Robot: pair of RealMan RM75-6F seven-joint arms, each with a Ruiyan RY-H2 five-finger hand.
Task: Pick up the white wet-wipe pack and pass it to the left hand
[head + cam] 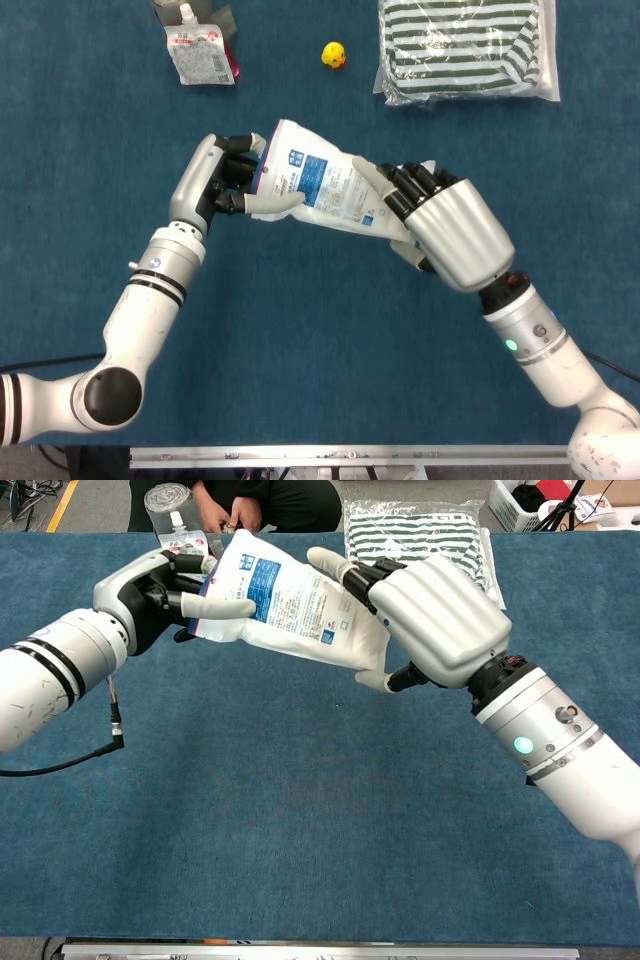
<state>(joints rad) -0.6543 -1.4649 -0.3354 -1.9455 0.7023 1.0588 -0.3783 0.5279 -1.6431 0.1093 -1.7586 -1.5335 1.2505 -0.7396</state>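
Note:
The white wet-wipe pack [320, 190] with a blue label hangs above the blue table, stretched between both hands and tilted, left end higher in the chest view [290, 605]. My left hand [215, 185] [155, 590] grips the pack's left end, thumb across the front. My right hand [450, 230] [440, 610] still has the right end between its fingers and thumb. One finger lies stretched out along the pack's top edge.
A small spouted pouch [200, 55] [180, 545] lies at the back left. A yellow toy [334, 55] sits at the back centre. A bagged striped cloth [465, 50] [420, 525] lies at the back right. A person [250, 500] sits behind the table.

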